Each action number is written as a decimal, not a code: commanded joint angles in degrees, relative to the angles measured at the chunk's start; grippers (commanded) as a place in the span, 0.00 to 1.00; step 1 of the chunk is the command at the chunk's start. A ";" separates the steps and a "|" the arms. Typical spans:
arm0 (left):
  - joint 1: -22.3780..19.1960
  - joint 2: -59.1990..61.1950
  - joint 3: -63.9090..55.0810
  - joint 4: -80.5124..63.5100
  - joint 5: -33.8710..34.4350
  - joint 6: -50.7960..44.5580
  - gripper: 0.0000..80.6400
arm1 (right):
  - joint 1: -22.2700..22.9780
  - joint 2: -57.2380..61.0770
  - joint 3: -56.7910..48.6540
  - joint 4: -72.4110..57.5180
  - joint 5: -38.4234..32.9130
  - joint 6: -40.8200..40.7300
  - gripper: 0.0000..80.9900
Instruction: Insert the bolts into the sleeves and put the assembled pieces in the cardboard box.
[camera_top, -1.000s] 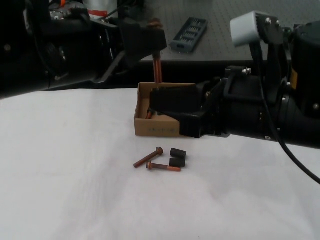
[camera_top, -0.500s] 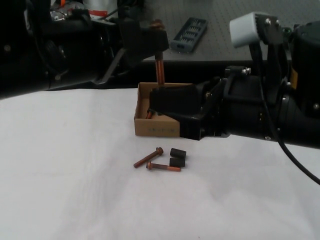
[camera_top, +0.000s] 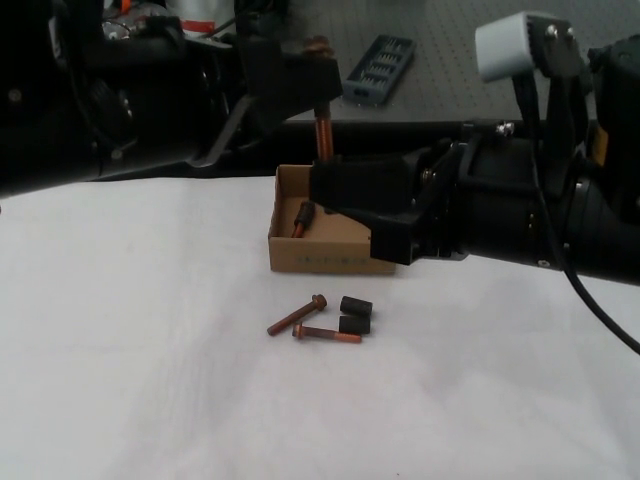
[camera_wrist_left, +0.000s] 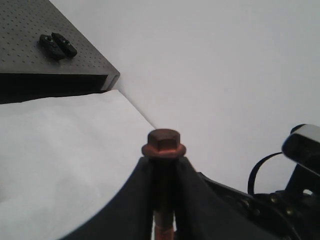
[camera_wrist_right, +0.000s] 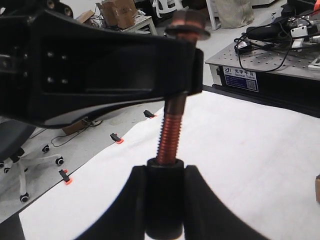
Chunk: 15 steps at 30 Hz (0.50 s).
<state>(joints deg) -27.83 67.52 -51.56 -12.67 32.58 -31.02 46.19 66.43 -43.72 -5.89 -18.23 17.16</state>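
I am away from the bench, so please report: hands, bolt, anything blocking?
Left hand shut on bolt, upright. Right hand shut on sleeve, bolt tip at its mouth. Nothing between them.

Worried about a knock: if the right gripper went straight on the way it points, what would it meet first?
Probably the bolt, whose tip sits at the sleeve in the right gripper; the left gripper holds the bolt upright. Beyond that the way looks free, though depth is unclear.

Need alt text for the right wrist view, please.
The right gripper clamps an upright black sleeve, and a copper bolt held head-up by the left gripper meets the sleeve's top with its threaded end. Behind them lie a white cloth and a grey table with cables.
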 joint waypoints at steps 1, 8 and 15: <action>0.09 -0.74 -0.28 -0.68 0.25 0.17 0.01 | -0.70 -0.08 -0.45 -1.69 0.07 -0.24 0.02; 0.09 -0.74 -0.28 0.82 3.34 -1.13 0.01 | -0.96 -0.08 -0.45 -1.79 0.07 -0.24 0.02; 0.09 -0.74 -0.28 2.52 2.42 -0.67 0.01 | -1.03 -0.08 -0.57 -1.79 2.44 -0.24 0.02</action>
<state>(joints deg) -27.83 67.52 -51.56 -10.92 34.51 -31.31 45.96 66.43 -43.64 -6.12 -18.55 17.16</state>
